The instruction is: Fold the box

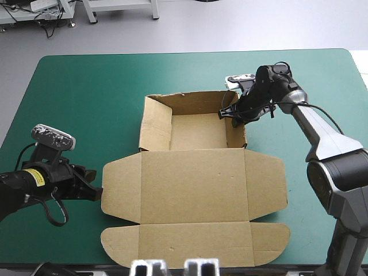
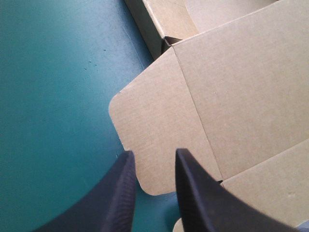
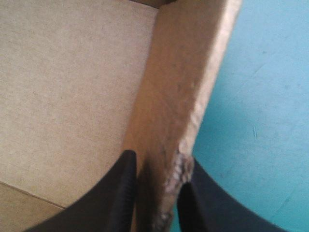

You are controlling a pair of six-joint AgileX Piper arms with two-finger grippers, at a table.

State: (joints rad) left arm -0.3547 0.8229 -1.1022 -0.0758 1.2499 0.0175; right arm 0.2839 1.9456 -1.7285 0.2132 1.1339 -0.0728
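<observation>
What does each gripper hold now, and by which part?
The right gripper holds nothing yet; it is closing on the box's right side wall. The left gripper, open, holds nothing.

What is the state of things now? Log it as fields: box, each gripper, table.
box: brown, an open tray with walls raised; lid flat on the near side
right gripper: closing on the box, fingers astride the tray's right wall
left gripper: open, fingers a little apart over the rounded corner of the lid's left flap; no grip seen
table: teal-green cover, box near its middle
</observation>
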